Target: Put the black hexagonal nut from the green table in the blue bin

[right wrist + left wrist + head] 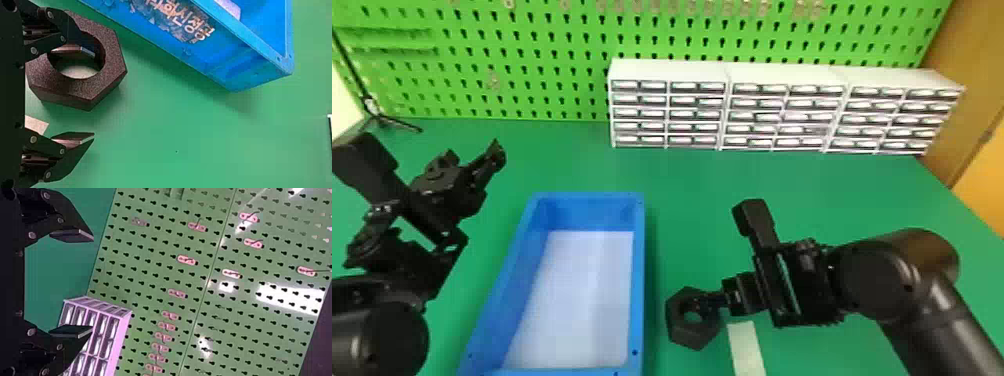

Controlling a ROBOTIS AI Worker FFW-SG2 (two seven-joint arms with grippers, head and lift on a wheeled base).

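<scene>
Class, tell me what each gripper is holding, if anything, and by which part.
Nothing: the left gripper and right gripper are open, though one right finger is at the hole of the black hexagonal nut.

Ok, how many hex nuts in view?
1. The black hexagonal nut is just right of the blue bin; the right gripper has one finger at its hole. The arms could hide more.

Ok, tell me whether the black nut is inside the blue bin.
No, the head view shows the black nut outside the blue bin, just to the right of its right wall.
</scene>
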